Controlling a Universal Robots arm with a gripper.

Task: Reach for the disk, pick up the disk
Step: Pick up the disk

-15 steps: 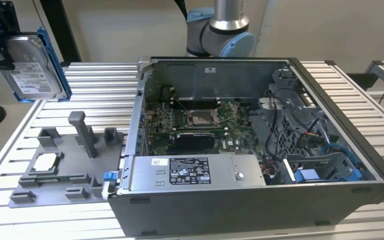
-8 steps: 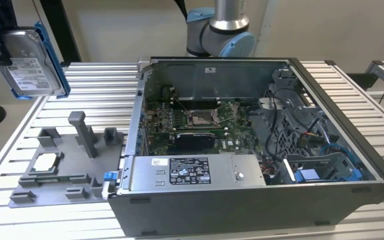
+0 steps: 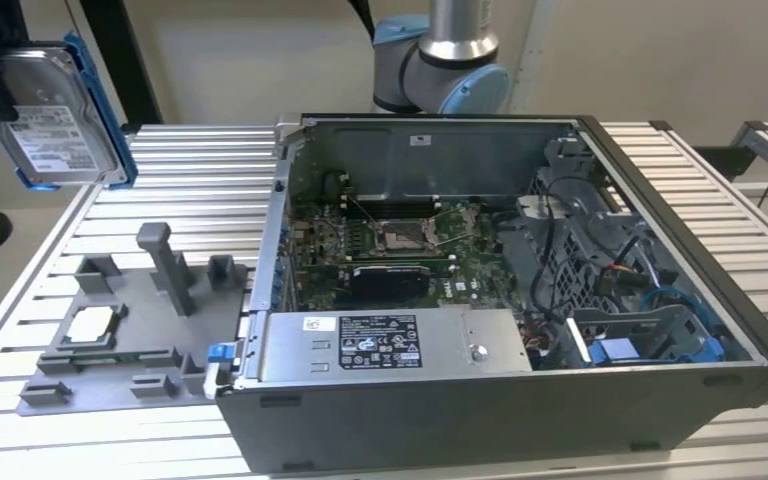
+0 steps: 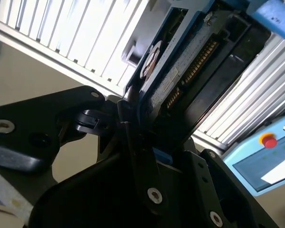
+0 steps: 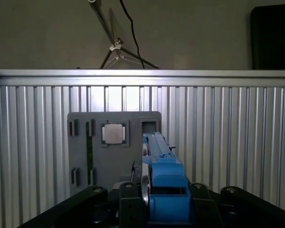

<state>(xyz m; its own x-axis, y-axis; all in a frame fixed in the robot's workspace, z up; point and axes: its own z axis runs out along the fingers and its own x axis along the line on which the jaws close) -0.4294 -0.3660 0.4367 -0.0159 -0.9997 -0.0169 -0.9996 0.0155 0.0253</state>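
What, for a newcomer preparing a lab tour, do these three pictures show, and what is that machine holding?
This is one robot arm rising behind a slatted metal table. The exterior view comes from a camera off the arm; both wrist views come from cameras riding on it, looking past its fingers. On the table stand an open computer case and a grey holder plate carrying a small square chip. The fingers are shut on the disk, a silver hard drive in a blue frame, held in the air at the exterior view's upper left.
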